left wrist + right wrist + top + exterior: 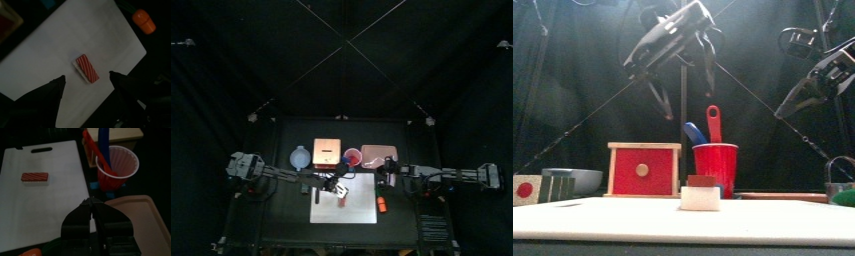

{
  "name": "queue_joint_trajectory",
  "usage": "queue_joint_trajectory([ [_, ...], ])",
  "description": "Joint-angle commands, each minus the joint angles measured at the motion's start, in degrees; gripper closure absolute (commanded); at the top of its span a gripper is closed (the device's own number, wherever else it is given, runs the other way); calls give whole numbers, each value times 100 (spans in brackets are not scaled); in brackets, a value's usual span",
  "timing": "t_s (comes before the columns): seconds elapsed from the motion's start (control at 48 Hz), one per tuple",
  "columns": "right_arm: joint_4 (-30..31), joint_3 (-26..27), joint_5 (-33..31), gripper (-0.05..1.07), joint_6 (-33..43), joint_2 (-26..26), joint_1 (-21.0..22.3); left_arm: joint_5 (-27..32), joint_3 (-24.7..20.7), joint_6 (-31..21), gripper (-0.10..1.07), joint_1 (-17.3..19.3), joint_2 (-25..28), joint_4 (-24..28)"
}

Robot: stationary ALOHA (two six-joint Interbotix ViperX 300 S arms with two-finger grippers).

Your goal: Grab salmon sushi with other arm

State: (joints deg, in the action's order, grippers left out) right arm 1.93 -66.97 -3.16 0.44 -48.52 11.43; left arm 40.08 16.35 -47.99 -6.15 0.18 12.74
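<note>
Left wrist view: sushi lies mid-frame on the mat, left tool released above it. Right tool is clenched, empty.

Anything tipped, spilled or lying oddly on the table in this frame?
Nothing stands out. The salmon sushi lies flat on the white mat, whole and alone. The red cup stands upright with utensils inside it. The left pincer hangs open above the sushi; the right pincer is shut, off the mat's edge.

Left hand spread — right hand closed
</note>
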Motion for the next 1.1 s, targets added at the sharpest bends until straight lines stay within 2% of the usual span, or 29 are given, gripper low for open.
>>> queue_joint_trajectory([
  [0.0, -26, 158, 105, 97, 0, -114, -18, -853, 404, 606, -3, 62, -475, 88],
  [0.083, -44, 176, 211, 97, 0, -193, -70, -1811, 1063, 1266, -3, 132, -861, 79],
  [0.208, -44, 176, 519, 97, 0, -185, -123, -3665, 2294, 2127, -3, 431, -1591, 88],
  [0.375, -26, 202, 844, 97, 0, -167, -88, -5115, 3357, 2795, -3, 756, -2188, 325],
  [0.479, -44, 229, 914, 97, 0, -167, -79, -5537, 3665, 3085, -3, 1002, -2531, 360],
  [0.583, -26, 220, 914, 97, 9, -123, 18, -5537, 3841, 3173, -3, 1178, -2865, 466],
  [0.604, -18, 246, 923, 97, 0, -114, 18, -5537, 3841, 3155, -3, 1187, -2874, 686],
  [0.646, -18, 281, 923, 97, 9, -88, 35, -5537, 3814, 3146, -3, 1204, -2874, 765],
  [0.812, -176, 562, 888, 95, 114, 149, 62, -5520, 3718, 3146, -3, 1204, -2900, 879],
  [0.875, -396, 756, 826, 88, 202, 308, 35, -5520, 3718, 3146, -3, 1213, -2909, 879],
  [0.938, -677, 958, 668, 74, 264, 510, -26, -5520, 3744, 3155, -3, 1213, -2927, 879],
  [1.083, -1608, 1521, 9, 25, 299, 1143, -308, -5520, 3788, 3155, -3, 1213, -2936, 879],
])
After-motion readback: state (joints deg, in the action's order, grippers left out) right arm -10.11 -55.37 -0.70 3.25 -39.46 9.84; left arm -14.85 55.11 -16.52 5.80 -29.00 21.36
